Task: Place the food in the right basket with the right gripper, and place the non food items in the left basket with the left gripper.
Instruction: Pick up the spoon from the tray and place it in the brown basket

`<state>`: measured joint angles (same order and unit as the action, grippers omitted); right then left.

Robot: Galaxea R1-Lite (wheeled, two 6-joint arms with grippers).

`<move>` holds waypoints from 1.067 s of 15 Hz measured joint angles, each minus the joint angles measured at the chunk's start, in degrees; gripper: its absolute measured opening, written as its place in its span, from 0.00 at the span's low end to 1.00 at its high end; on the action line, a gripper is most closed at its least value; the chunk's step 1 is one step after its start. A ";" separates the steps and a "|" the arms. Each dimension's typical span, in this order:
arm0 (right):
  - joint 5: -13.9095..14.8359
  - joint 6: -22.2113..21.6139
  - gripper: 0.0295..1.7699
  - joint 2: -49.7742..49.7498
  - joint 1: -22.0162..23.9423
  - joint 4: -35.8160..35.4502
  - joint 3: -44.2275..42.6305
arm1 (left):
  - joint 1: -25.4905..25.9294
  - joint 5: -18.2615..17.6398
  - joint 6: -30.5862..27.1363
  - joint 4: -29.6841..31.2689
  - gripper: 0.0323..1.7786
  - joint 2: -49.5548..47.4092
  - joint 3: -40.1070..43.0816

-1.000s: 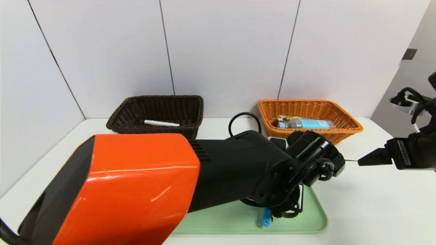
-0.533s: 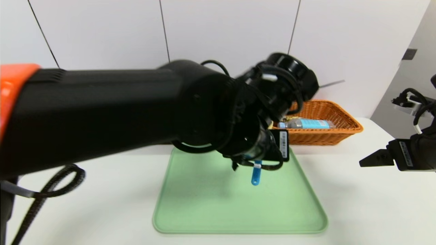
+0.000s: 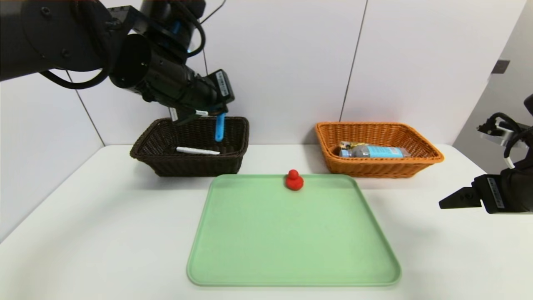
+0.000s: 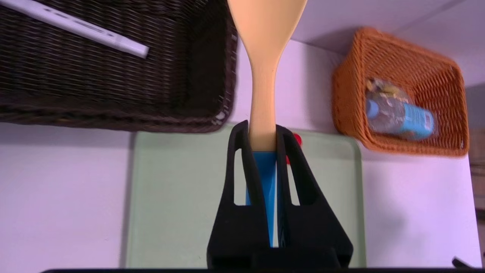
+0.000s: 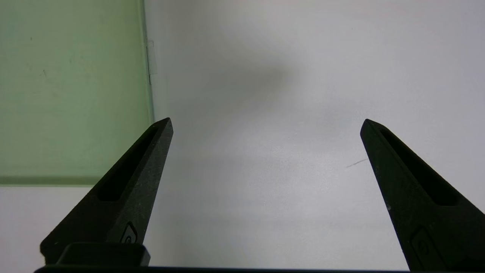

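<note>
The left gripper (image 3: 199, 111) is high above the table (image 3: 104, 216), over the dark brown basket (image 3: 145, 146) at the back left. Its fingers (image 4: 242, 159) are closed tight on a spatula (image 4: 263, 76): the wrist view shows a blue handle between the fingers and a pale orange blade that sticks out in front. In the head view only the blue handle (image 3: 219, 127) is visible; it hangs down from the gripper, above the right part of the brown basket, and it does not touch the basket. A white pen (image 3: 197, 151) lies inside this basket.

The right gripper (image 3: 452, 201) hangs at the right side of the table, well apart from the green tray (image 3: 250, 266). Its two fingers (image 5: 132, 182) stand wide apart and hold nothing; under them there is only the white table surface, with the edge of the tray beside.

On the tray, near its back edge, sits a small red toy duck (image 3: 294, 180). The orange basket (image 3: 416, 160) stands at the back right, and a plastic bottle (image 3: 372, 151) with a light blue label lies in it, together with a small wrapped thing that I cannot identify.
</note>
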<state>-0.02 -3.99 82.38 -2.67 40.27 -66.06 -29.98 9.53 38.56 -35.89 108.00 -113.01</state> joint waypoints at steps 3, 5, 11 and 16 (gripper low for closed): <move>0.02 0.02 0.97 0.05 -0.24 -0.06 0.02 | 7.18 -5.18 6.97 0.41 0.05 1.65 0.00; 0.10 -0.02 0.97 0.09 -0.38 -0.06 0.02 | 10.85 -9.42 12.87 0.69 0.05 3.24 0.00; 0.02 -0.72 0.97 0.35 -0.30 -0.06 1.04 | 16.34 -12.73 23.06 5.07 0.05 8.09 -0.02; 0.02 -0.74 0.97 0.72 -0.17 -0.05 1.16 | 17.23 -9.78 27.62 6.42 0.05 12.04 -0.02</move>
<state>0.00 -4.73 83.10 -2.84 40.22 -64.90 -12.75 -0.24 66.18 -29.46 120.04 -113.03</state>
